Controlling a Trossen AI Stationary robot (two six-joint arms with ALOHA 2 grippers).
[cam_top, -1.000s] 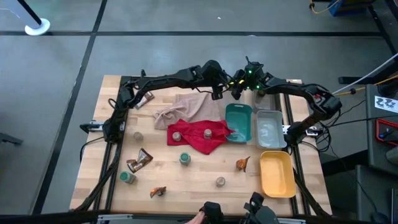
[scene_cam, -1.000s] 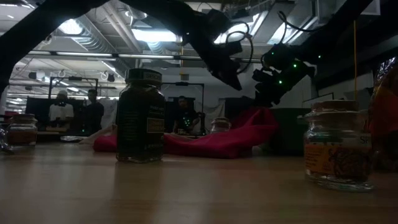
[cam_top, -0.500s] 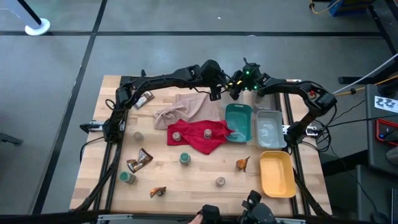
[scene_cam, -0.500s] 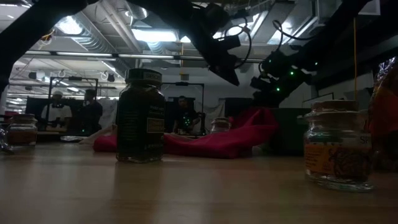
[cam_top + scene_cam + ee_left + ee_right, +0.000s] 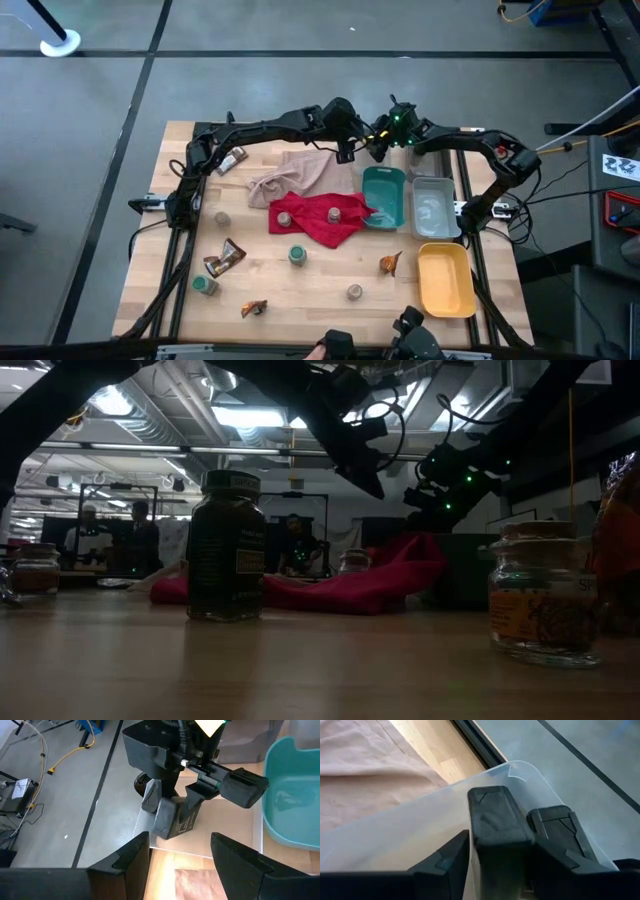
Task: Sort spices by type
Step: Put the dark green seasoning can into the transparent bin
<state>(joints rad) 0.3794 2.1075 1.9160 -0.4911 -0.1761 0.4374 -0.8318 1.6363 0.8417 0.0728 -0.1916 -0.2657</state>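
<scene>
Both grippers hang at the worktop's (image 5: 300, 290) far edge: left gripper (image 5: 347, 150) fingers spread wide, empty; right gripper (image 5: 380, 148) fingers part open. Spices sit well away from the fingers: jars (image 5: 297, 256) upright, sachets (image 5: 226, 257) lying flat at odd angles.

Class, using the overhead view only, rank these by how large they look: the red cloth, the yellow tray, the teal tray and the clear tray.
1. red cloth
2. yellow tray
3. teal tray and clear tray: these look about alike, so no ranking between them.
</scene>
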